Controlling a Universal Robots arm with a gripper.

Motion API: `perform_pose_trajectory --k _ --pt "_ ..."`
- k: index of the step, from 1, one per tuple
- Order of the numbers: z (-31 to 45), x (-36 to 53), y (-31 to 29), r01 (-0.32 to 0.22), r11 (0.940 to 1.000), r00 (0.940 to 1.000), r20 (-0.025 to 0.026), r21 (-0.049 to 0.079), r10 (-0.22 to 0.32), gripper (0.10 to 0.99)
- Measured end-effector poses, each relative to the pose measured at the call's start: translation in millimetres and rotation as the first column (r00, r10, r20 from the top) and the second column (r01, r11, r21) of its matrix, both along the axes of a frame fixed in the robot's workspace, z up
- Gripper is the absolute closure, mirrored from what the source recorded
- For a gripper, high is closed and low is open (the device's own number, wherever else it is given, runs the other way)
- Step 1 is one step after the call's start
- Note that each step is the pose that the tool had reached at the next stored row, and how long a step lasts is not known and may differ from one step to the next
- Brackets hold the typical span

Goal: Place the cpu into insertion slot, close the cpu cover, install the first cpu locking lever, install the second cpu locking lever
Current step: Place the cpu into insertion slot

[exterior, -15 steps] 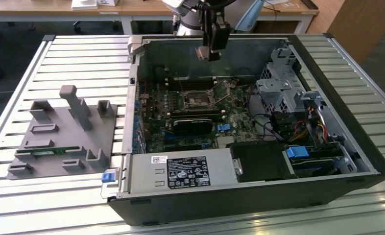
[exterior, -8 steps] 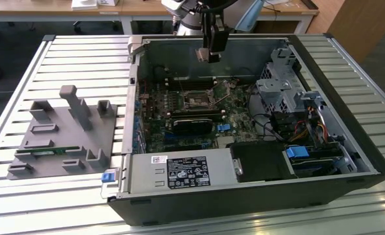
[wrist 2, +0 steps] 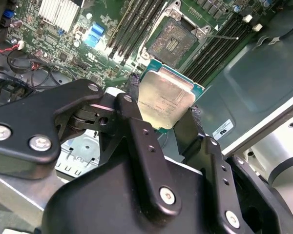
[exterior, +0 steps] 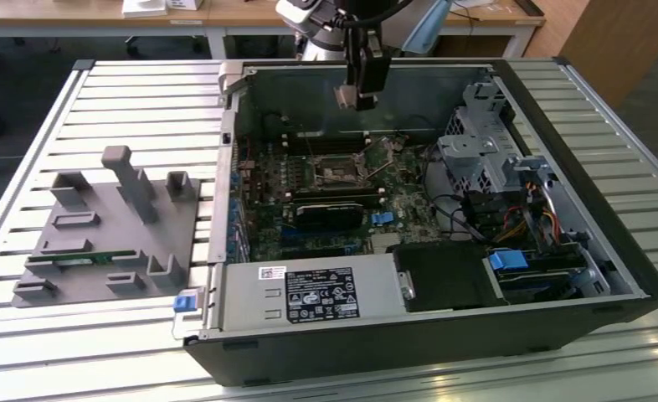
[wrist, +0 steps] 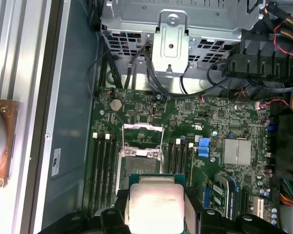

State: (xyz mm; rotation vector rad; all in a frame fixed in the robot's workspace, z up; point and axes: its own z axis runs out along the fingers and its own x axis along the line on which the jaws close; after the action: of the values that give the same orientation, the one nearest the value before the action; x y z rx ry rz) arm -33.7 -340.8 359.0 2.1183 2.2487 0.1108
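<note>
The gripper (wrist 2: 164, 101) clamps the cpu (wrist: 155, 202) by its edges — hovering above the open insertion slot (wrist 2: 173, 43).

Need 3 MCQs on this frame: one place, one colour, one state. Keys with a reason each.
1. The cpu is: A in the insertion slot; B gripped by the end effector, above the motherboard; C lying flat on the motherboard.
2. The motherboard is: A red; B green; C white.
3. The insertion slot is: A empty; B holding a chip; C taped over.
Key:
1. B: the end effector clamps its edges in both wrist views.
2. B: green board surrounds the socket.
3. A: its pin field lies bare.
</note>
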Motion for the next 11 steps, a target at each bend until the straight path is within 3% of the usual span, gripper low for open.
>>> perform_pose_trajectory --k 11 --pt "-5.3 0.0 0.0 0.0 1.0 1.0 0.0 0.0 0.0 0.553"
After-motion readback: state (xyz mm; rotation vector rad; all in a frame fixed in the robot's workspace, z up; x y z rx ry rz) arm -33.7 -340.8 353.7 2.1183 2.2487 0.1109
